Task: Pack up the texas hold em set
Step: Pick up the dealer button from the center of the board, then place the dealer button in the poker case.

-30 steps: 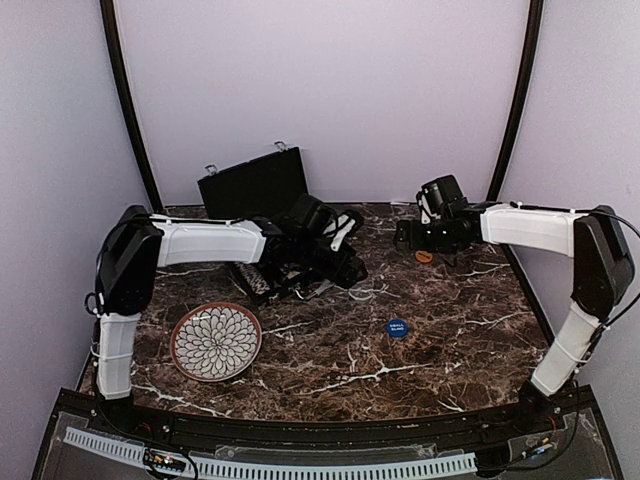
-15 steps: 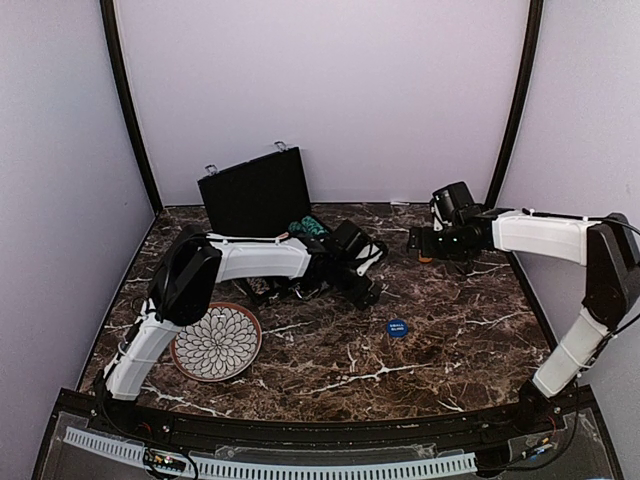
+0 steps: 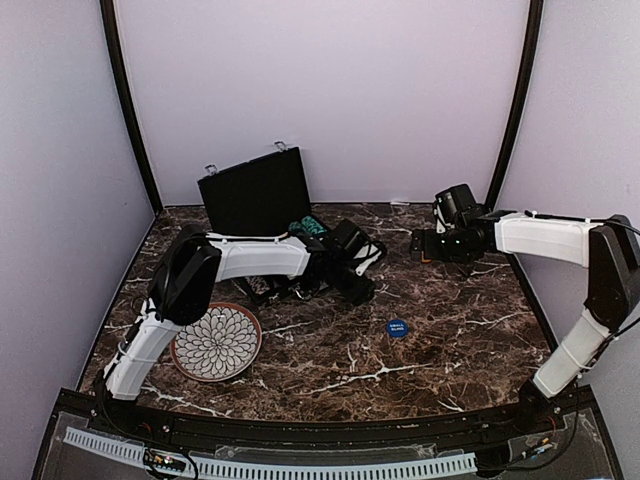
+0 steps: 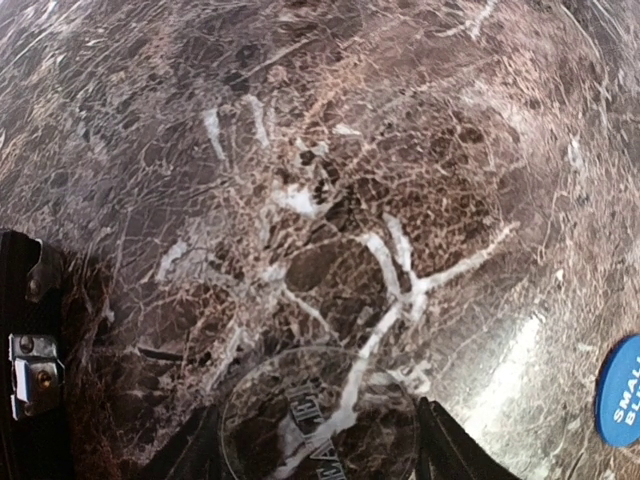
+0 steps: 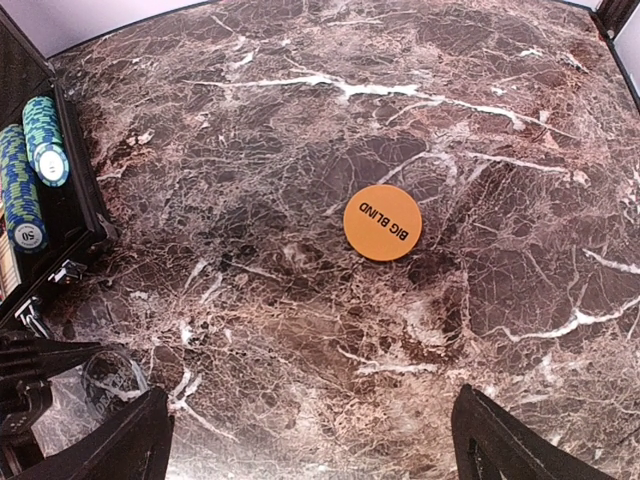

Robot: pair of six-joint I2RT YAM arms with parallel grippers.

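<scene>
Briefcase (image 3: pixel 255 190) stands open at the back left of the table (image 3: pixel 450 350), its lid upright against the rear wall. Striped green and blue chips (image 5: pixel 45 140) lie in rows inside its tray. The left arm reaches across the case toward the table's middle.

Left gripper (image 4: pixel 319 405) sits low over the marble with a clear disc (image 4: pixel 318 435) flat on the table between its fingers (image 4: pixel 450 455). Each tip stands right at the disc's rim, but I cannot tell whether they press on it or only flank it. A silver latch (image 4: pixel 28 375) on the case's edge shows at the left of the wrist view, and the blue button (image 3: pixel 397 327) lies to the right of the disc, apart from it.

Right gripper (image 5: pixel 312 410) hangs at the back right with its jaws spread wide and nothing between them. The orange button (image 5: pixel 383 222), marked BIG BLIND, lies flat on the marble just ahead of its tips, untouched.

A patterned plate (image 3: pixel 216 342) rests near the left arm's base, in front of the case.
</scene>
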